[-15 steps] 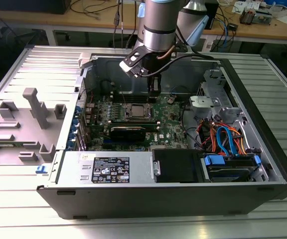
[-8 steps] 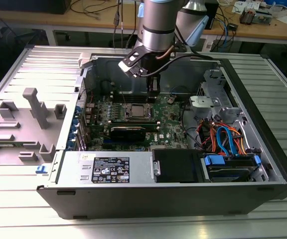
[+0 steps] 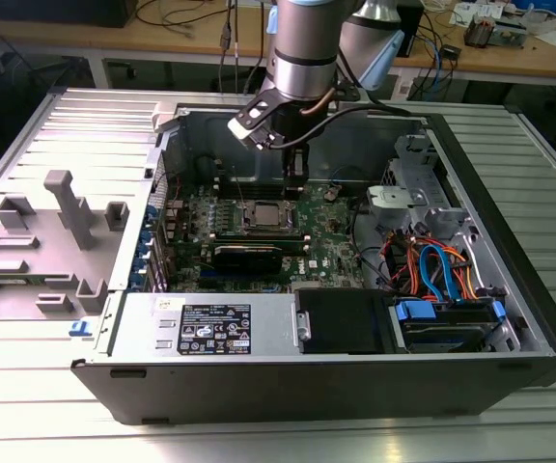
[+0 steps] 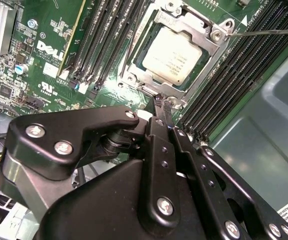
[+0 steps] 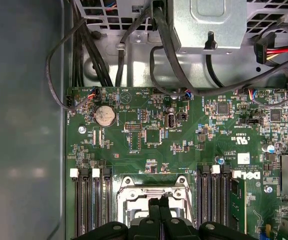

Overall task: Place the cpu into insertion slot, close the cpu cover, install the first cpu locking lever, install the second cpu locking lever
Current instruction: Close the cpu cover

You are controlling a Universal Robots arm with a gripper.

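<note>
The cpu (image 4: 175, 52) lies flat in the insertion slot (image 4: 134, 79) on the green board, its dull silver top showing. The cpu cover (image 4: 215, 36) lies down around it as a metal frame. One thin locking lever (image 4: 269, 31) sticks out from a socket corner, and another lever (image 4: 130, 47) runs along the socket's side. My gripper (image 4: 161, 102) is shut with nothing between its black fingers, its tips just at the socket's edge. In the exterior view the gripper (image 3: 297, 179) hangs over the board just behind the cpu (image 3: 264, 214). In the first wrist view the gripper (image 5: 159, 202) is over the cover (image 5: 129, 187).
Long black memory slots (image 4: 109, 40) flank the socket on both sides. A drive cage with cable bundles (image 3: 432, 260) fills the case on the exterior view's right. The power supply (image 3: 210, 328) sits in front, and the case walls (image 3: 167, 145) stand around the board.
</note>
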